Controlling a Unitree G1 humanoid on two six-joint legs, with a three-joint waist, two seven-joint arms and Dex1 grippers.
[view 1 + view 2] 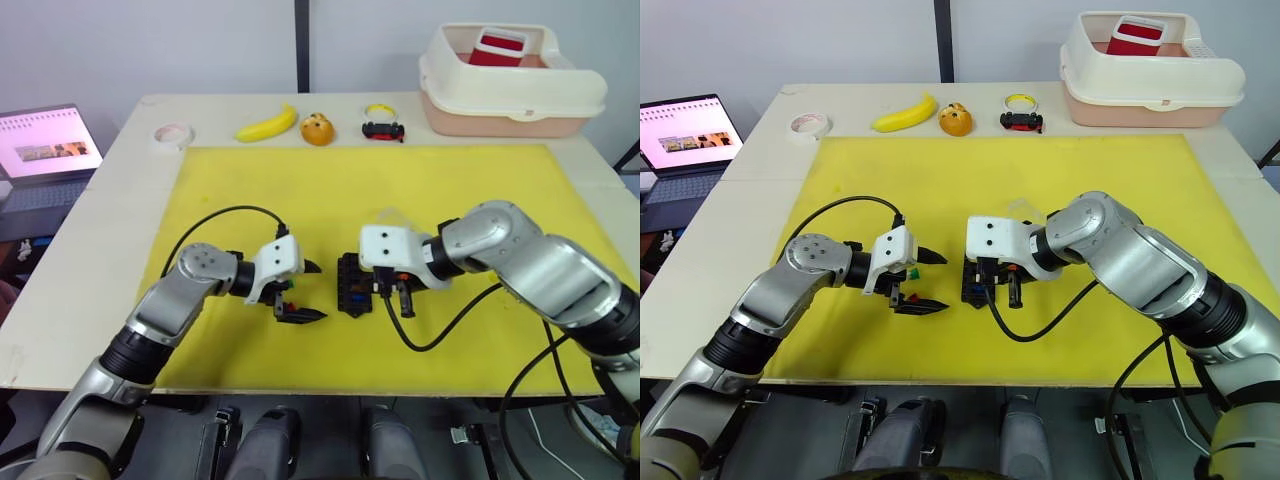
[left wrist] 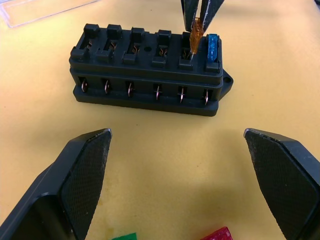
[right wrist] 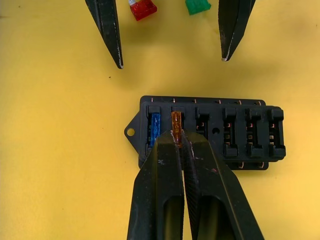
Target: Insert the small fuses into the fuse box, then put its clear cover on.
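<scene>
The black fuse box [image 2: 150, 75] lies on the yellow mat between my two grippers. A blue fuse [image 2: 213, 47] sits in its end slot. My right gripper [image 3: 179, 137] is shut on an orange-tan fuse [image 3: 176, 121], whose prongs are at the slot next to the blue one. My left gripper [image 2: 176, 132] stands open just beside the box, holding nothing. A green fuse [image 3: 197, 6] and a red fuse [image 3: 142, 8] lie on the mat between the left fingers. The clear cover [image 2: 40, 11] lies flat on the mat beyond the box.
Along the table's far edge are a tape roll [image 1: 173, 134], a banana [image 1: 268, 124], an orange toy [image 1: 317, 129], a black-and-red toy car [image 1: 384, 131] and a white tub [image 1: 510, 85]. A laptop [image 1: 45, 150] stands off the table's left.
</scene>
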